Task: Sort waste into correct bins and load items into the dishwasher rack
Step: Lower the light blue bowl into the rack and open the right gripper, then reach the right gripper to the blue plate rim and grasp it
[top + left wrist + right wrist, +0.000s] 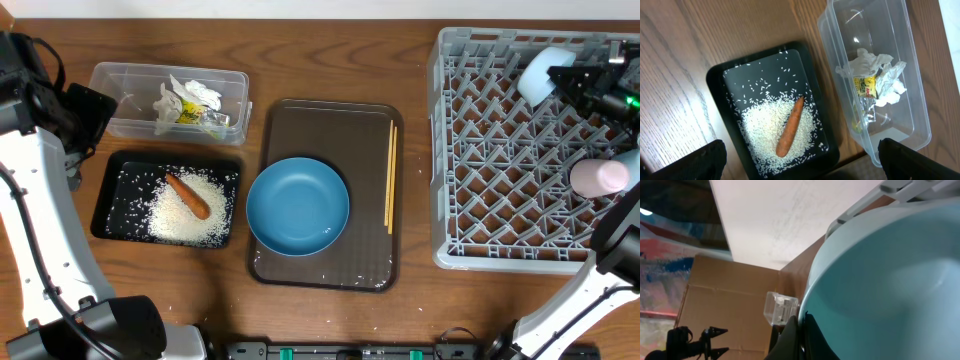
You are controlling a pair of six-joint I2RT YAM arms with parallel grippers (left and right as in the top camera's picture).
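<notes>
Left gripper [800, 152]: opened wide; nothing is held
Right gripper [801, 327]: shut on the pale-blue bowl's [535, 78] rim; upper right, at the rack [480, 200]
Black tray [103, 205]: filled with rice [190, 225] and carrot [187, 195]; lower left
Clear tub [125, 95]: wrappers [190, 108] are kept inside; upper left
Brown tray [320, 130]: dark-blue bowl [297, 207] and chopsticks [391, 175] are laid on it; middle

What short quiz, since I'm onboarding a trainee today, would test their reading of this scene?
1. True or false: the carrot lies on the rice in the black tray.
2. Short answer: what does the right hand grip?
3. Fill in: the dark-blue bowl sits on the ____.
Key: 1 true; 2 the rim of the pale-blue bowl; 3 brown serving tray.
</notes>
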